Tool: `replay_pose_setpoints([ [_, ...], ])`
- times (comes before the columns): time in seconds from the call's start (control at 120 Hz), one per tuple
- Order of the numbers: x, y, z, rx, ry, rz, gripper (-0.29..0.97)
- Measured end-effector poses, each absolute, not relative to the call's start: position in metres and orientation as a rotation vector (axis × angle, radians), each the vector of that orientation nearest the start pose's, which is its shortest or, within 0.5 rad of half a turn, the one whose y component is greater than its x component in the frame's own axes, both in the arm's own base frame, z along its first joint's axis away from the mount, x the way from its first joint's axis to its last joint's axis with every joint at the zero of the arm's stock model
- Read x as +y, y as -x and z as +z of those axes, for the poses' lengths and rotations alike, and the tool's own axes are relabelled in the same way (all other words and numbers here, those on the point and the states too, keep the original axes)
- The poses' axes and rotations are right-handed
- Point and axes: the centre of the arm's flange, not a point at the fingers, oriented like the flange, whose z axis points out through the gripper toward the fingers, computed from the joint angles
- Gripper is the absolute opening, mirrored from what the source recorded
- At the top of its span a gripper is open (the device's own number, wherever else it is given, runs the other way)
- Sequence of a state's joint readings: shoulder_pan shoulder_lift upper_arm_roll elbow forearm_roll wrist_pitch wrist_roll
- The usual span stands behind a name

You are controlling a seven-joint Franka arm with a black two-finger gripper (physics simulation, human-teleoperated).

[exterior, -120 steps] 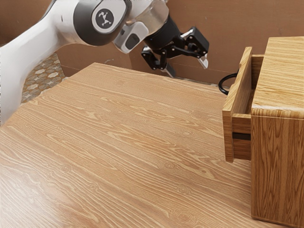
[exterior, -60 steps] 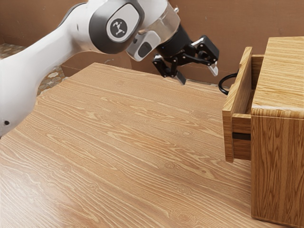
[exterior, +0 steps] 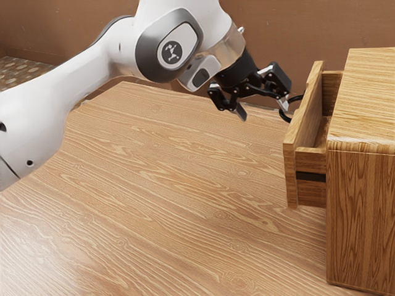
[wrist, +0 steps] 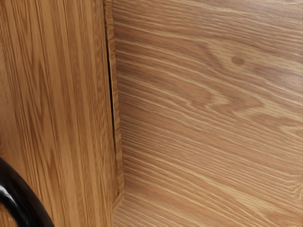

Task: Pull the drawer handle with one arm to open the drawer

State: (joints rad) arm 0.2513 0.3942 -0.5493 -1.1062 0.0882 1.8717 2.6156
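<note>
The drawer (exterior: pixel 302 132) now stands part-way out of the cabinet (exterior: pixel 361 160); its front panel sits a little farther from the cabinet's face than it did half a second ago. The handle (exterior: pixel 286 110), a slim, glossy black loop, projects from that panel on the side away from the cabinet, and in the wrist view it curves as a dark arc (wrist: pixel 19 201) against the panel's grain. The tool (exterior: pixel 264 103) has come in from farther off and now hangs just beside the handle. Its fingers are spread apart and grasp nothing, though the one nearer the cabinet looks close to the loop, perhaps touching it. Judged from this, the opening has begun but is far from finished. Drawer, cabinet and bench (exterior: pixel 154 185) share the same warm, boldly grained oak finish, with flat boards and square edges. The arm is smooth white and grey.
</note>
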Motion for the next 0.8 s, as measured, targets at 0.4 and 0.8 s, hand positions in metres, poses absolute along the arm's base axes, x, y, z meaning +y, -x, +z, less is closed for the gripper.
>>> replay_pose_setpoints([
  [0.4, -0.037, -0.637, 0.717, 2.647, 0.578, -0.192, 0.67],
  [0.8, -0.047, -0.537, 0.819, 2.534, 0.859, -0.098, 0.68],
])
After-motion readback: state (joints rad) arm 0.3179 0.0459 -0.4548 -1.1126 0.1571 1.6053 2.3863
